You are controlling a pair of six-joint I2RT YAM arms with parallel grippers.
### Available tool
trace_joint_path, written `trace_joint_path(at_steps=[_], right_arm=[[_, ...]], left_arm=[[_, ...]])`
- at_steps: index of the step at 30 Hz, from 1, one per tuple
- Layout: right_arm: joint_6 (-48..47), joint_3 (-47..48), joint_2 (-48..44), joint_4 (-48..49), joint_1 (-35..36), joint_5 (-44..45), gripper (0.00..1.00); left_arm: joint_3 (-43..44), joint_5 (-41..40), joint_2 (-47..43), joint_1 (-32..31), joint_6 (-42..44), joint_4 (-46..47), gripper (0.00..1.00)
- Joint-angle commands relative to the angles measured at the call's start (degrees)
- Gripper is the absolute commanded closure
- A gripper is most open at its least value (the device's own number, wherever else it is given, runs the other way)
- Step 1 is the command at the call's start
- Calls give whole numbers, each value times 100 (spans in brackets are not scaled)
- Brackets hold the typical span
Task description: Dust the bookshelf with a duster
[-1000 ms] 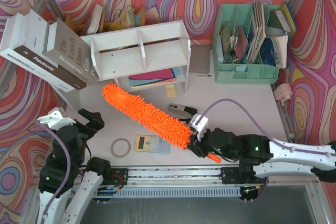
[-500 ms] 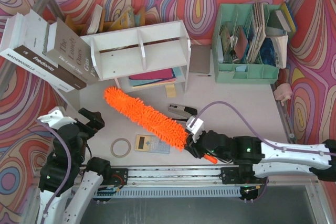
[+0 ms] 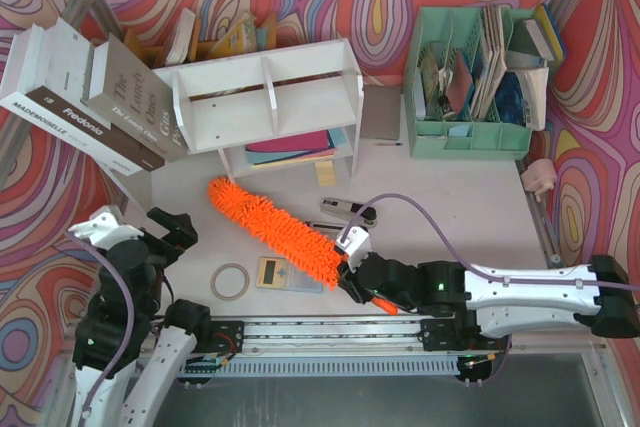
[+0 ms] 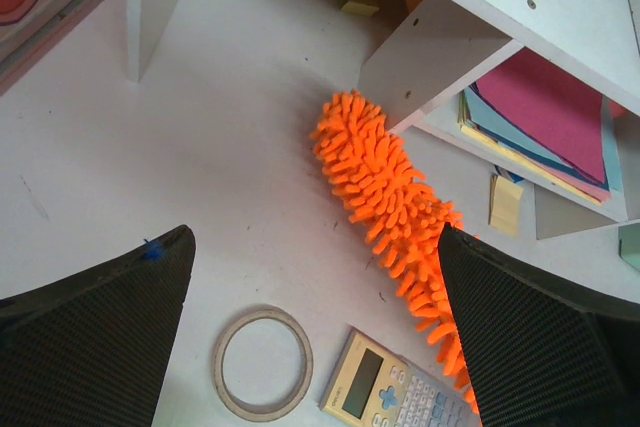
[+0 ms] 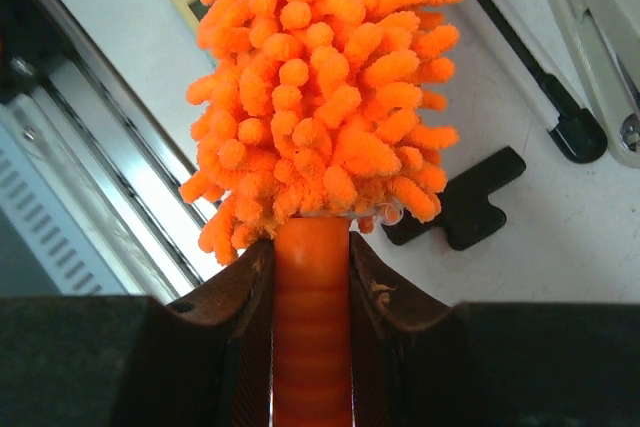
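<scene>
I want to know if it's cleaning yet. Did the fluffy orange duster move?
Yes. The duster has slid back from the bookshelf, a little closer to the tape ring.

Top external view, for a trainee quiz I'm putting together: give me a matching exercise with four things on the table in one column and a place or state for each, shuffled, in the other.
Things
1. long fluffy orange microfibre duster
2. small white wooden bookshelf
3. mint-green plastic file organizer
4. tan tape ring

Places or states
A. stands at the far right
B. lies flat, just left of the beige calculator
C. handle clamped in the right gripper
D. coloured folders lie in its lower tier

Pairs: 1-C, 2-D, 3-A, 4-B
</scene>
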Motion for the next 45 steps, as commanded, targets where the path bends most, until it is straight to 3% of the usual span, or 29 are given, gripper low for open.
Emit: trace_joint_path(at_steps=[1,9,16,21,28,33,39,45], right_arm=[[629,516,-19,769,16,969,100],[1438,1210,1086,1299,68,1107,100],[1922,2468,2236,843,696,2483,100],[2315,3322,2921,738,806,2870,100],[3120,4697,4155,-337,870,2985,100],[3986,5548,5078,-1801,738,2636,100],[4468,5421,5100,-2041,549,2491,100],[3667,5453,4855,-1179,760,2876,100]], left_arm=[[-42,-179,-177,55,-44,-1,1],[-48,-170,-274,57,-56,0,2],[-64,-200,-518,56,-94,-9,2],[-77,-215,-703,61,-127,-18,1],[-85,-188,-885,64,-143,-18,1],[-99,-187,-1047,66,-157,-18,1],[-112,-111,-1129,64,-153,17,2],[-117,-62,-1134,64,-138,48,2]])
